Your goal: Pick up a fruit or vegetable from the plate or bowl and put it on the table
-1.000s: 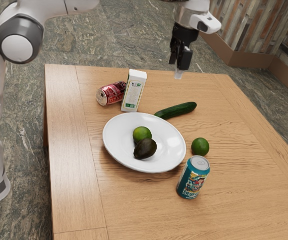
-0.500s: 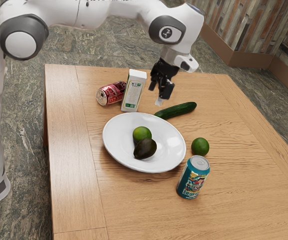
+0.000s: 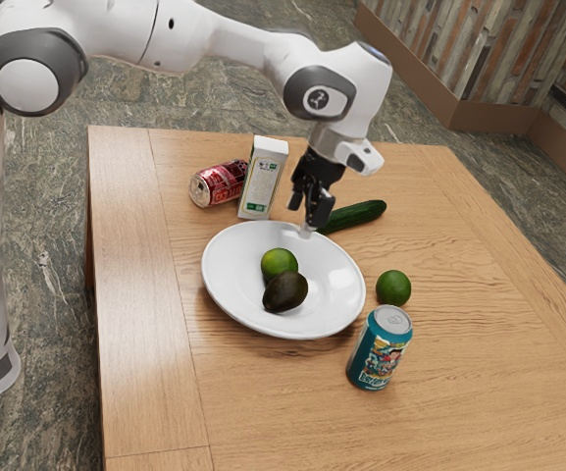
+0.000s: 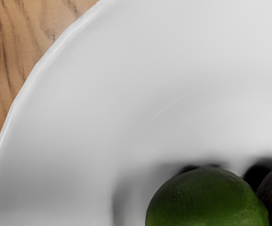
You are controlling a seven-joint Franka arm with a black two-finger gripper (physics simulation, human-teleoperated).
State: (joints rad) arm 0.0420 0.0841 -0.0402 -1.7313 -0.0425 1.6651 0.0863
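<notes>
Clock directions ran from the plate's middle in the exterior view. A red can (image 3: 219, 183) lay at eleven, a carton (image 3: 262, 182) stood near twelve. On the white plate (image 3: 229, 280) sat the plated lime (image 3: 279, 263), with the avocado (image 3: 285, 292) just beside it at the lime's six. The gripper (image 3: 307, 230) hung at one, by the rim; whether it was spread or closed could not be told. A cucumber (image 3: 356, 216) lay toward two, a teal can (image 3: 379, 351) stood at four, a loose lime (image 3: 393, 287) at three.
</notes>
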